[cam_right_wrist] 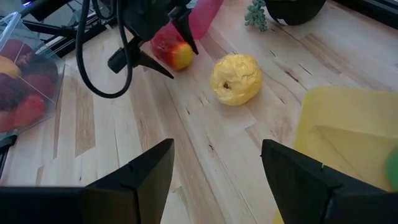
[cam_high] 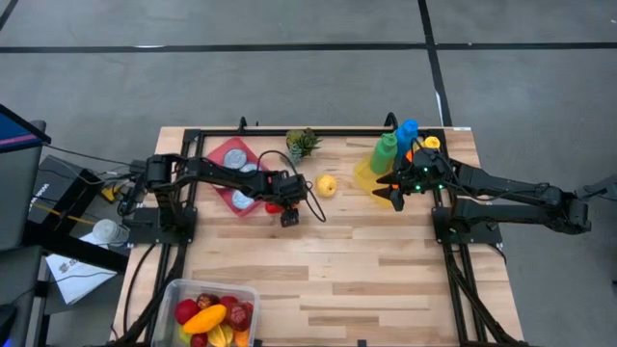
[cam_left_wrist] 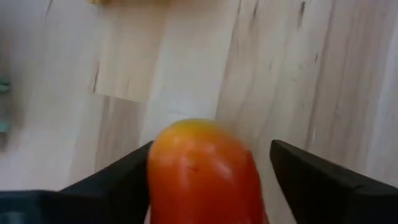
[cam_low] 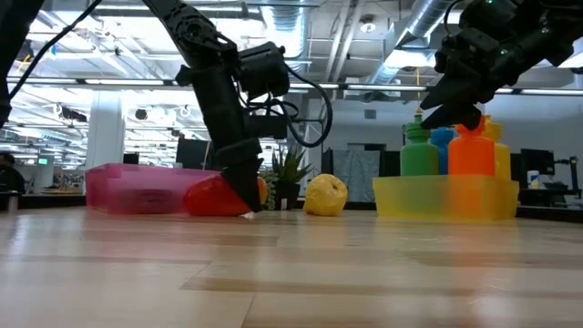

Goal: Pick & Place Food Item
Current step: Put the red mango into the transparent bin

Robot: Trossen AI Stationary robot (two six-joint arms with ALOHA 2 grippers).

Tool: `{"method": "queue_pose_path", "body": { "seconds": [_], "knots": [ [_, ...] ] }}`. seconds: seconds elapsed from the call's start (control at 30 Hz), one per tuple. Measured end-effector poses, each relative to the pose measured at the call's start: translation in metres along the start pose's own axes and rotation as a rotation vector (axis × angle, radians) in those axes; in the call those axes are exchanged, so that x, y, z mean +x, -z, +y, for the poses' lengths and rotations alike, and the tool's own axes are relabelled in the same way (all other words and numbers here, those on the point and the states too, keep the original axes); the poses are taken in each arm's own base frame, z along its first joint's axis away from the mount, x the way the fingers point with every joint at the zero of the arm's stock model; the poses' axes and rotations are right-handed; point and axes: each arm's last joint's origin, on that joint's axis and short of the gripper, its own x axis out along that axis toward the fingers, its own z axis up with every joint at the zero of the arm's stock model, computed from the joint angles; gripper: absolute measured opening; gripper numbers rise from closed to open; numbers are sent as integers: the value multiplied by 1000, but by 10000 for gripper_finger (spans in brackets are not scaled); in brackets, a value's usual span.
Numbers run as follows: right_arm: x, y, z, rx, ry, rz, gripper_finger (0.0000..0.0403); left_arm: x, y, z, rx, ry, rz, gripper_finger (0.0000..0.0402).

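A red fruit with an orange-yellow end (cam_high: 275, 204) (cam_low: 214, 197) (cam_right_wrist: 174, 52) lies on its side on the wooden table, next to the pink tray (cam_high: 229, 154). My left gripper (cam_high: 289, 216) (cam_left_wrist: 211, 147) slants steeply down over it and is open, one finger on each side of the fruit (cam_left_wrist: 202, 174). My right gripper (cam_high: 390, 193) (cam_right_wrist: 217, 147) hangs open above the table beside the yellow bin (cam_high: 369, 175), with nothing between its fingers. My left gripper straddles the fruit's orange end (cam_left_wrist: 186, 134) from above, slanting down. One finger (cam_left_wrist: 127, 171) meets the fruit's outline; the other finger (cam_left_wrist: 305, 168) stands clear of it with bare table between. I cannot tell whether the near finger touches. The fruit lies on the table.
A yellow lemon-like fruit (cam_high: 327, 184) (cam_right_wrist: 235, 79) lies between the two grippers. The yellow bin holds green, blue and orange bottles (cam_low: 446, 150). A small plant (cam_high: 303, 143) stands at the far edge. A clear box of fruit (cam_high: 212, 313) sits near the front left.
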Motion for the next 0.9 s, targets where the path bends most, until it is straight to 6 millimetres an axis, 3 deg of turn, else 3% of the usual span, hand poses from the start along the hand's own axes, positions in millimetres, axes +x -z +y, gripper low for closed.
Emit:
{"method": "queue_pose_path", "body": {
  "seconds": [0.23,0.33,0.5,0.6,0.73,0.9],
  "knots": [
    [0,0,0,0,0,0,235,-4,-2,-13,-39,17,-22,196],
    [0,0,0,0,0,0,235,-10,-12,-18,-92,55,-66,190],
    [0,0,0,0,0,1,235,-38,-36,-24,-192,198,-172,201],
    [0,0,0,1,1,5,235,-68,-55,-23,-271,317,-302,208],
    [0,0,0,9,1,3,235,-127,-69,-14,-433,477,-535,200],
    [0,0,0,8,0,-1,235,-215,-64,6,-525,604,-846,200]
  ]
}}
